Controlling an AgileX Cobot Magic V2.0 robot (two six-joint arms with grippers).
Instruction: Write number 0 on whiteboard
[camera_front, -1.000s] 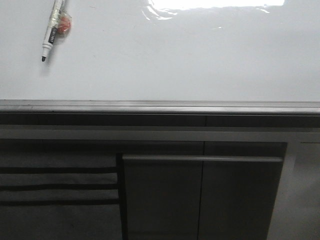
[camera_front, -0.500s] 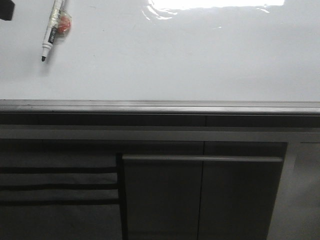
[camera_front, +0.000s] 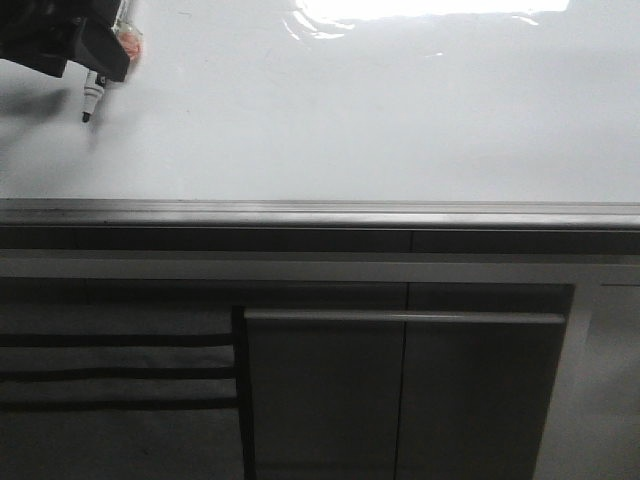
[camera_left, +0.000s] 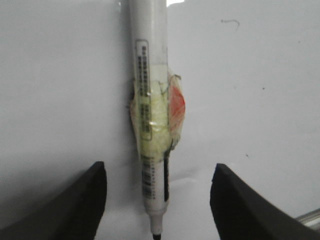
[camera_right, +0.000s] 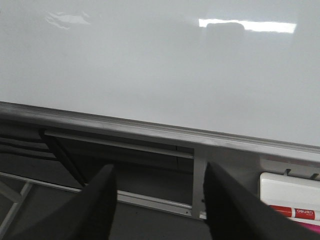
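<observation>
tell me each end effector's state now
left end effector: open, astride the marker, not gripping
right end effector: open, empty

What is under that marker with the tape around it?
Bare whiteboard; the marker lies on it between the left gripper's open fingers. No 0 shows. The spot beneath the marker is hidden.

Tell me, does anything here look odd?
Yes: the marker on the whiteboard has a lumpy wad of yellowish tape with a red patch around its middle. Its tip is uncapped. The open left claw straddles it.
</observation>
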